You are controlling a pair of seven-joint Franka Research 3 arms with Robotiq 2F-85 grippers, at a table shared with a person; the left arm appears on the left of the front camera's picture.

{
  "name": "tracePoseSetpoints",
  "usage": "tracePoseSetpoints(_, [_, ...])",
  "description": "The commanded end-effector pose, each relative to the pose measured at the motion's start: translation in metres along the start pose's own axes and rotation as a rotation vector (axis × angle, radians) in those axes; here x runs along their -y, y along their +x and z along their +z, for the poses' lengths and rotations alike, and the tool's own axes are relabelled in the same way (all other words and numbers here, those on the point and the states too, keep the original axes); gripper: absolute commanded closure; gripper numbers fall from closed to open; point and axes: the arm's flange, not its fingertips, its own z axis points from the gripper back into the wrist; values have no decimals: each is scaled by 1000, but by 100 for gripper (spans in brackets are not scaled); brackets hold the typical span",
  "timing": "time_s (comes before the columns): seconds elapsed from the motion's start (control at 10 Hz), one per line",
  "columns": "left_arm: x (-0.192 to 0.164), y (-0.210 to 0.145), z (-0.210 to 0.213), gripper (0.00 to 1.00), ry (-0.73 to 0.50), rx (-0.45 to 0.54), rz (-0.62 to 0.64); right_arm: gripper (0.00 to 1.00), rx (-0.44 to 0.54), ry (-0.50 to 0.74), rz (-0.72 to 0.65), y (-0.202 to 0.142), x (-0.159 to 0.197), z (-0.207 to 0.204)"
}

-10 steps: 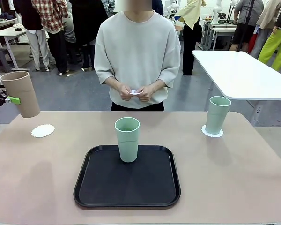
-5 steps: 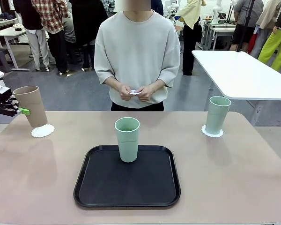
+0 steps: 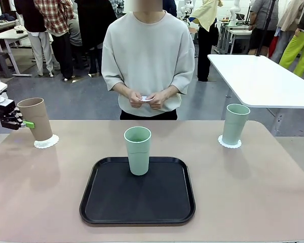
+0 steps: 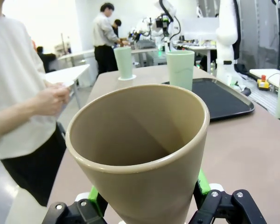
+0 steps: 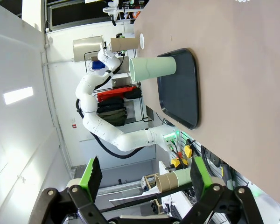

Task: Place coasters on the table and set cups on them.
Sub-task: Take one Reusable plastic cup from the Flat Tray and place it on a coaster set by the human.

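My left gripper [image 3: 21,123] is shut on the tan-brown cup [image 3: 38,119], whose base is just above the left coaster [image 3: 45,142] on the table [image 3: 253,187]; the cup leans slightly. In the left wrist view the tan cup [image 4: 140,154] rises between the green pads [image 4: 201,183]. One mint cup [image 3: 137,150] stands on the black tray [image 3: 137,202]. The other mint cup [image 3: 235,123] stands on the right coaster [image 3: 229,143]. The person holds a third white coaster [image 3: 146,99] in both hands. My right gripper [image 5: 146,179] is open and holds nothing, off the table's side.
The person stands at the far edge, hands close to the body. A white table [image 3: 263,78] stands behind at the right. Bare tabletop lies left and right of the tray and along the far edge in the middle.
My left gripper has brought the tan cup down from the air and to the right, straightening it until its base is just above the left coaster. Nothing else moved.
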Motion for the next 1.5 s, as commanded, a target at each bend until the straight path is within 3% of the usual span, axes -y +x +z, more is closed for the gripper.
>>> tracePoseSetpoints(0.0, [-8, -5, 1, 12, -8, -9, 10, 0, -2, 8, 2, 0, -1, 0])
tracePoseSetpoints(0.6, [-8, -23, 0, 12, -15, -43, 17, 0, -2, 8, 2, 0, -1, 0])
tracePoseSetpoints(0.7, [-10, -24, -1, 1, -28, -32, 14, 0, -2, 8, 2, 0, -1, 0])
tracePoseSetpoints(1.4, [-6, -19, 12, 0, -75, -71, 36, 0, -2, 8, 2, 0, -1, 0])
